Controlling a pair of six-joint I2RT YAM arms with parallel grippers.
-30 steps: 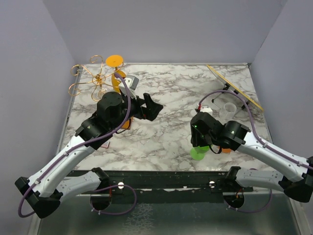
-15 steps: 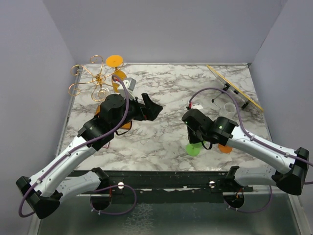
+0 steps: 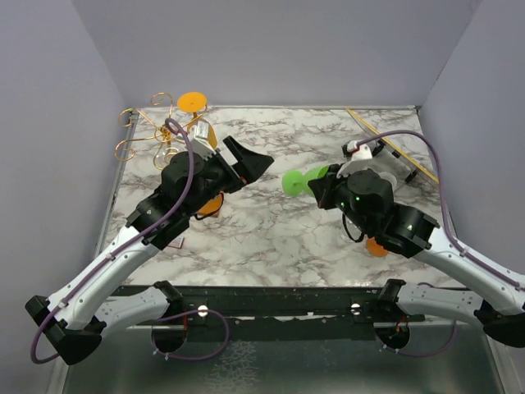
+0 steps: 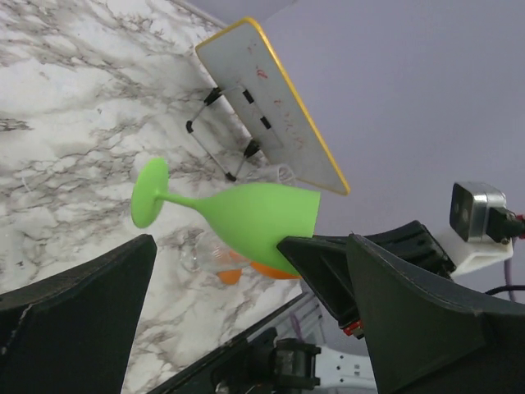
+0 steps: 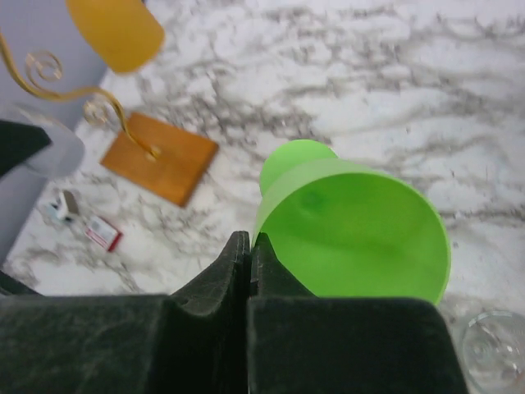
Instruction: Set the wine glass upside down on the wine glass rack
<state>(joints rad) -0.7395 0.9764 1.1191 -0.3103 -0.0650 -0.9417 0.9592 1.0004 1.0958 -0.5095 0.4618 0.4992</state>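
My right gripper is shut on the rim of a green wine glass. It holds the glass on its side above the middle of the table, foot pointing left. In the right wrist view the fingers pinch the wall of the green wine glass. The wine glass rack, of gold wire, stands at the back left, its wooden base mostly hidden by my left arm in the top view. My left gripper is open and empty, just left of the glass foot. In the left wrist view the green glass shows between its fingers.
An orange glass hangs upside down on the rack. A yellow-edged board on a stand is at the back right. A clear glass and an orange glass stand near it. Small cards lie by the rack base.
My right arm has lifted the green glass off the near table and swung it back and left, tipping it on its side. My left gripper has moved slightly back and up.
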